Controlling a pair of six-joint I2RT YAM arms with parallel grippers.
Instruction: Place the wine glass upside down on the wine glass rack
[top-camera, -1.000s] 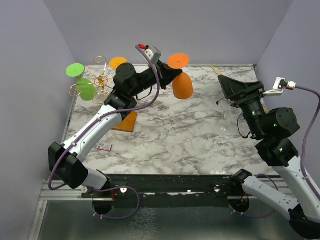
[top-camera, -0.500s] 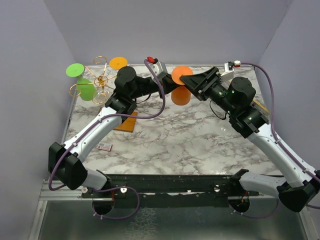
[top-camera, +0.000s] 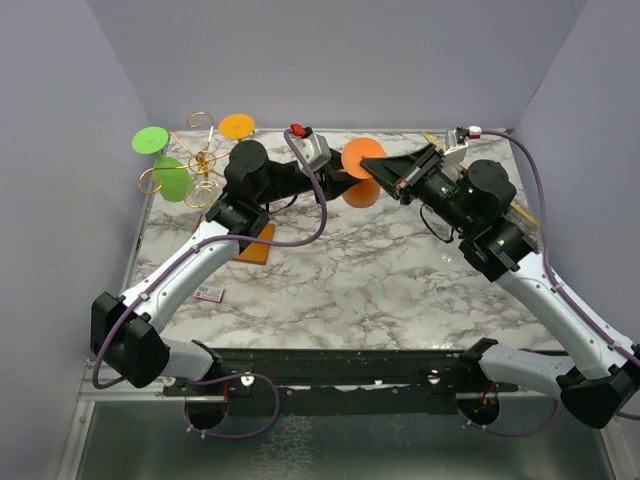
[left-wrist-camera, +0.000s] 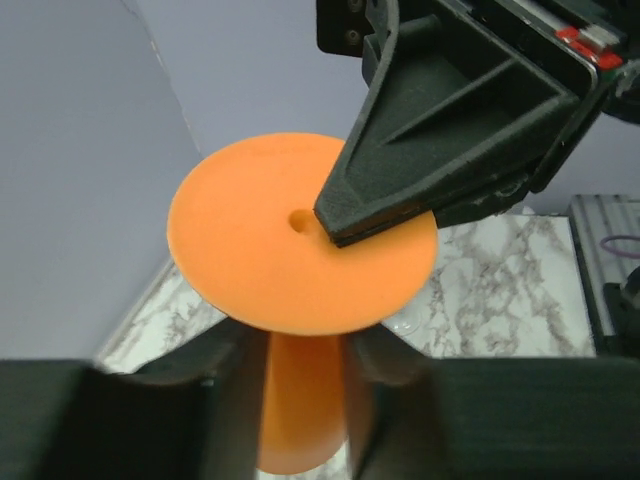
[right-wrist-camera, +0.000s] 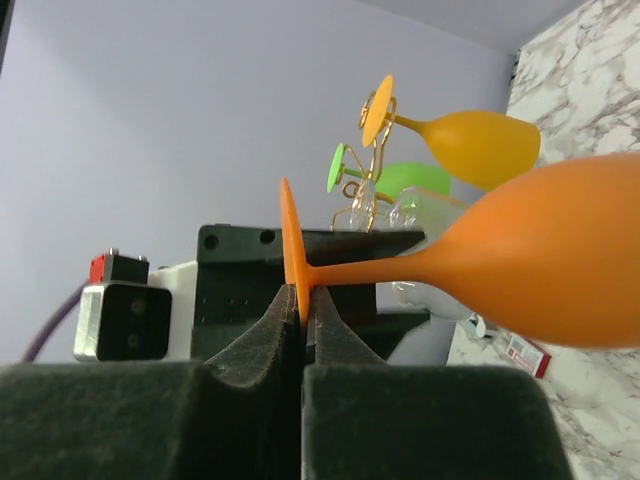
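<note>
An orange wine glass (top-camera: 361, 158) hangs upside down over the back of the table, between the two arms. My right gripper (top-camera: 378, 173) is shut on the rim of its flat foot, and the right wrist view shows the disc pinched between the pads (right-wrist-camera: 302, 312) with the bowl (right-wrist-camera: 560, 265) to the right. My left gripper (left-wrist-camera: 303, 400) straddles the stem under the foot (left-wrist-camera: 300, 230), its fingers (left-wrist-camera: 235, 390) a little apart. The wine glass rack (top-camera: 201, 160) of gold wire stands at the back left on its wooden base (top-camera: 252, 244).
A green glass (top-camera: 170, 178) and a yellow-orange glass (right-wrist-camera: 480, 148) hang on the rack. A small card (top-camera: 208, 293) lies near the left edge. Purple walls close in the left, back and right sides. A clear glass piece (left-wrist-camera: 415, 320) sits on the marble.
My right arm swung from the right side to the glass and shut on its foot. My left fingers parted slightly round the stem. The glass has tipped closer to vertical.
</note>
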